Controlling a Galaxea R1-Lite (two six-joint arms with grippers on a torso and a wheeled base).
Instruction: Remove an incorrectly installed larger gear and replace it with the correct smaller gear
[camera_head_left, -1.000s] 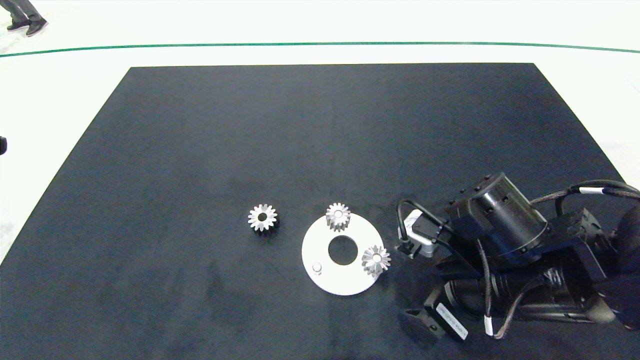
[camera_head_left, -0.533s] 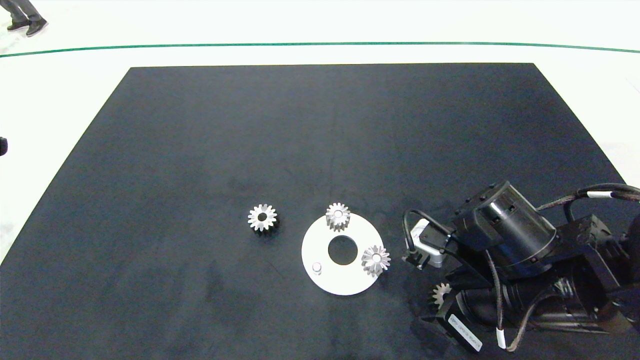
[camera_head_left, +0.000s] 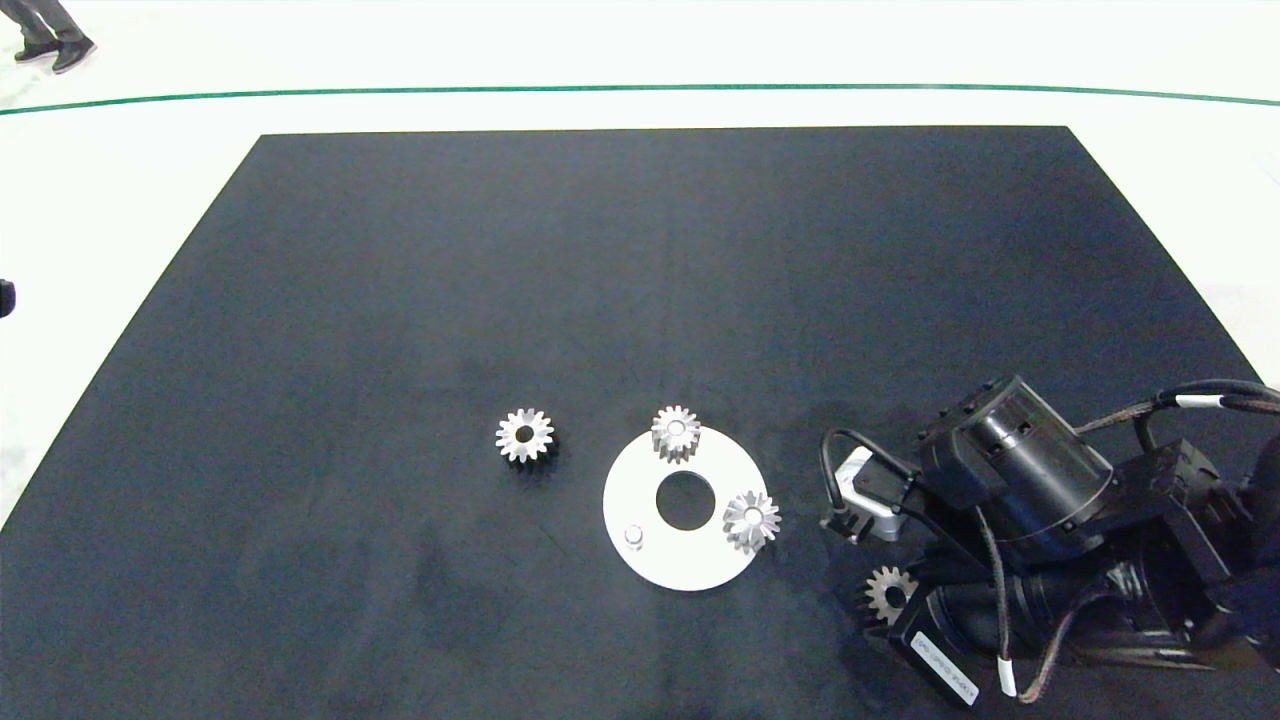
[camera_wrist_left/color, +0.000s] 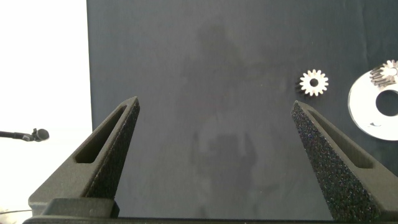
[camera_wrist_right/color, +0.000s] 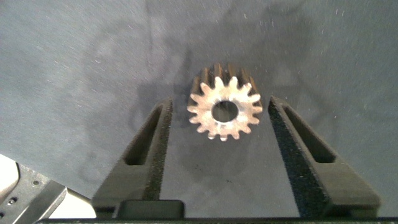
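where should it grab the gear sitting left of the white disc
Probably from straight above, fingers closing on opposite sides of the toothed rim. The larger gear lies flat on the black mat, bore up, apart from the white disc, with bare mat all around it.

In the head view the right arm covers its own fingers and seemingly part of the smaller gear.

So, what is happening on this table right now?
The right pincer is open around a silver toothed metal gear lying on the black mat, beside the white round plate. One peg on the plate is bare. The silver wide-bore gear sits apart on the mat. The left pincer hangs open, idle.
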